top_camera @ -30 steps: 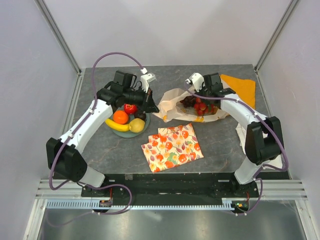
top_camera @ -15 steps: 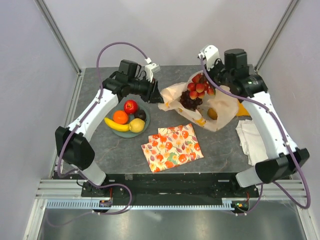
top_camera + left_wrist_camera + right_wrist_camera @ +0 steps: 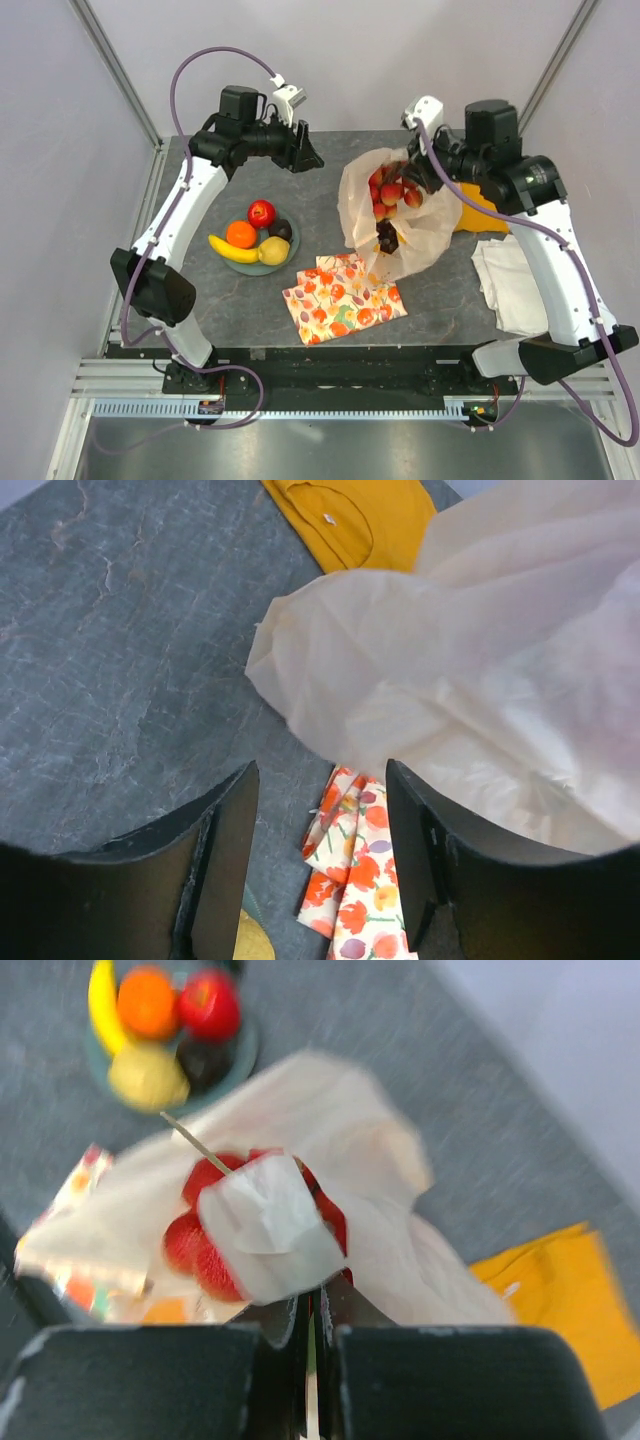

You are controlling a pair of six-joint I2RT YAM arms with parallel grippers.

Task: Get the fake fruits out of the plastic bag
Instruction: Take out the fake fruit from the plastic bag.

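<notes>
At the top of the plastic bag (image 3: 420,235), the red grape bunch (image 3: 392,190) is pinched by tightly closed right fingers (image 3: 450,1380). The bag has been hoisted along, so nothing is freed. Left fingers (image 3: 215,860) are spread, empty.

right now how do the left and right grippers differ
The left gripper is open and holds nothing. The right gripper is shut on the red grape bunch at the mouth of the plastic bag. The left gripper is apart from the bag, while the right gripper has the bag hanging below it. Both are raised above the table.
</notes>
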